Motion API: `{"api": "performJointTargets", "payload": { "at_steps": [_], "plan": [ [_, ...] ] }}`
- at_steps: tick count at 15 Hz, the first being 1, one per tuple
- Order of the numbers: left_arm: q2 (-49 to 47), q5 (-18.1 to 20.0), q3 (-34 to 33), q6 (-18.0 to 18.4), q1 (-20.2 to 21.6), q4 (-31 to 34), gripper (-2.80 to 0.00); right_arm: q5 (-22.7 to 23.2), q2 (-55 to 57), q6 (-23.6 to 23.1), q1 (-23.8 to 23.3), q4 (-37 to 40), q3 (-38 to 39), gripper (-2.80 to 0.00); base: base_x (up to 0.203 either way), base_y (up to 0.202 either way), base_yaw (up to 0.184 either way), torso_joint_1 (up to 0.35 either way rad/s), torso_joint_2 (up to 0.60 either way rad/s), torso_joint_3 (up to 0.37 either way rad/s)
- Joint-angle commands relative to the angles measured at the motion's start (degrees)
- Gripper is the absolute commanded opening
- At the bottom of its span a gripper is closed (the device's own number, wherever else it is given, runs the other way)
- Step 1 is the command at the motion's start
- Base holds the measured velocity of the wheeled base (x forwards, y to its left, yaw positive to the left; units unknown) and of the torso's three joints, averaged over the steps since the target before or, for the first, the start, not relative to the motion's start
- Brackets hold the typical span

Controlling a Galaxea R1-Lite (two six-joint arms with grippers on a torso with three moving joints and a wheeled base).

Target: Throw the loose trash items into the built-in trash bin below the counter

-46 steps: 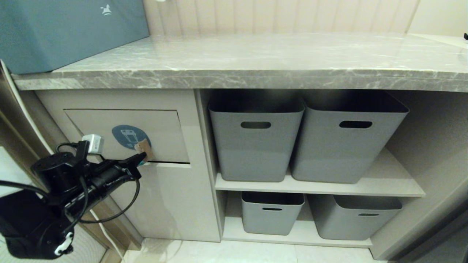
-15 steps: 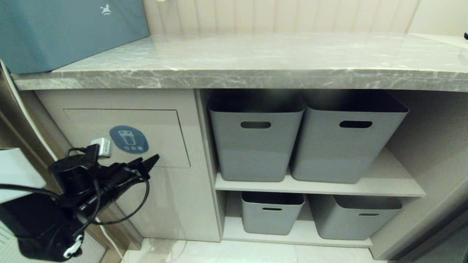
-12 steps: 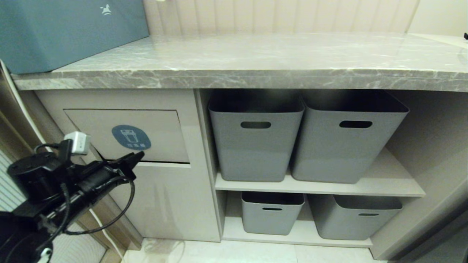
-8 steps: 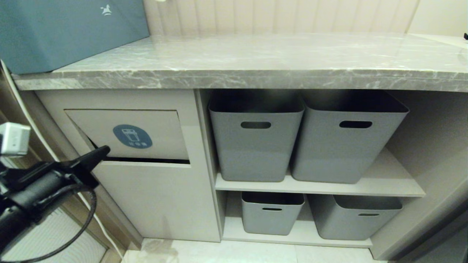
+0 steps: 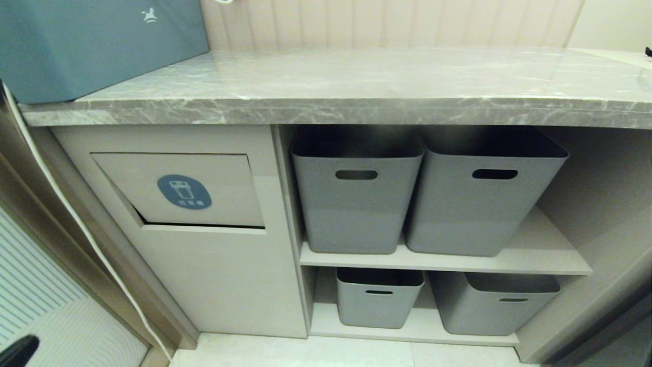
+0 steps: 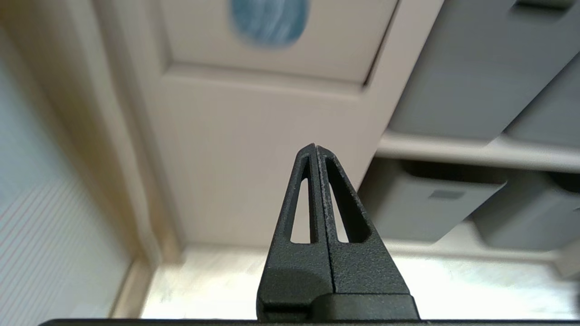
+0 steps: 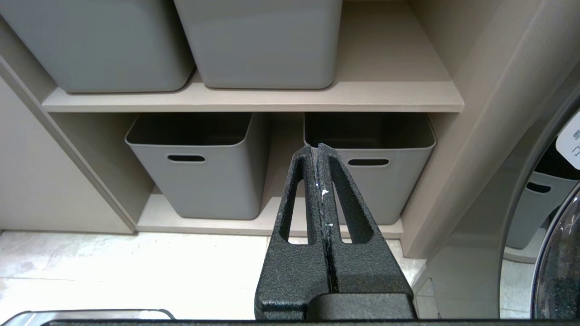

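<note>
Flap: built-in trash bin [image 5: 186, 191] at nine o'clock under the counter [image 5: 356, 76], its lower edge ajar over a dark gap.
Scraps: none in view; any left unseen would go missed.
Left gripper [image 6: 316, 151]: jaws pressed together, empty, before the cabinet.
Right gripper [image 7: 317, 149]: likewise closed, empty, facing the lower grey baskets [image 7: 204, 163].

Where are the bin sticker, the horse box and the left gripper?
blue bin sticker [image 5: 184, 191], head view, middle of the oval.
teal horse box [image 5: 91, 46], head view, front face.
left gripper [image 6: 315, 147], left wrist view, shut fingertips.
</note>
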State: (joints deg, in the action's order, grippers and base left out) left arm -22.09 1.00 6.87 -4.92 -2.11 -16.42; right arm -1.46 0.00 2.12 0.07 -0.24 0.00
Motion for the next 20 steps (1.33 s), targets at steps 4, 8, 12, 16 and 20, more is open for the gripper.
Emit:
{"api": "performJointTargets", "payload": {
  "at_steps": [4,8,12,16,20],
  "plan": [
    [22.50,-1.29,-6.18,1.21,1.98,15.20,-2.80,-0.12,0.09,0.17,0.01,-0.02,0.00,-2.80,0.000,0.000,0.000,0.000,0.00,0.000],
    [21.91,-1.53,-7.04,1.41,2.29,15.55,-2.80,-0.12,0.09,0.17,0.01,-0.02,0.00,-2.80,0.000,0.000,0.000,0.000,0.00,0.000],
    [21.91,-1.53,-7.04,1.40,2.29,15.55,-2.80,-0.03,0.09,-0.22,0.01,-0.02,0.00,-2.80,0.000,0.000,0.000,0.000,0.00,0.000],
    [21.91,-1.53,-7.04,1.40,2.29,15.55,-2.80,-0.12,0.09,-1.24,0.01,0.07,0.09,-2.80,0.000,0.000,0.000,0.000,0.00,0.000],
    [21.91,-1.53,-7.04,1.40,2.29,15.55,-2.80,-0.13,0.09,-0.54,0.01,0.07,0.00,-2.80,0.000,0.000,0.000,0.000,0.00,0.000]
  ]
}}
